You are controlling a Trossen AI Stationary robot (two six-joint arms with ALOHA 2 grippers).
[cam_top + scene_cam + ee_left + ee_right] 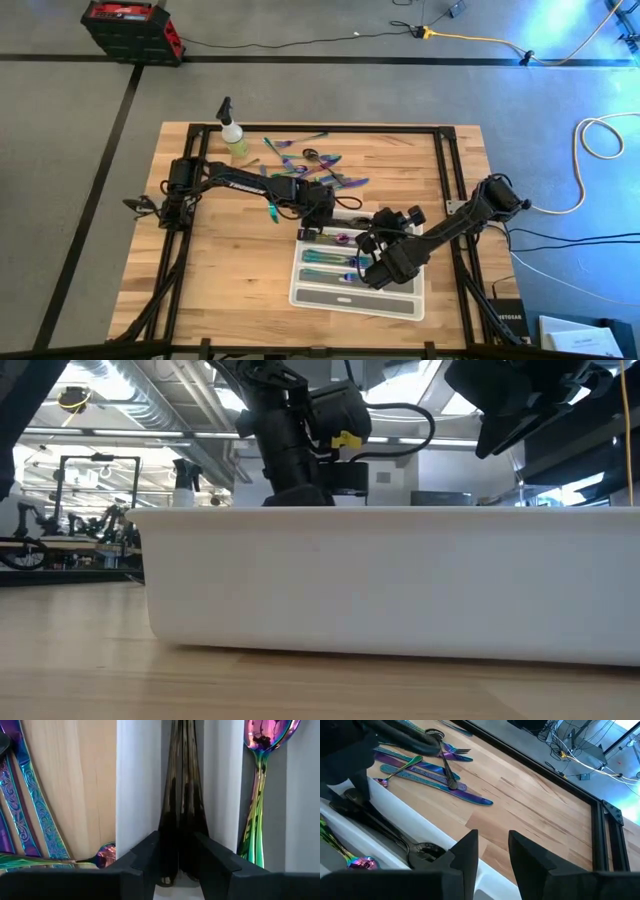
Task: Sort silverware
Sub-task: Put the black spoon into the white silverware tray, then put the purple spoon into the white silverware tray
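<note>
While both arms hang over the tray (300,296):
Dark spoons (182,820): apparently two, in the tray's end slot.
Left gripper (179,857): jaws slightly parted around their handles.
Right gripper (493,850): narrowly parted, empty.
Loose silverware (315,165): uncountable heap on table.

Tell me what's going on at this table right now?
Two robot arms are sorting silverware into a white tray. The left claw is down at the tray's far compartment with dark spoons between its fingers. The right claw hovers open over the tray, holding nothing. A rainbow spoon already lies in the next compartment, and more loose pieces wait on the table.
</note>
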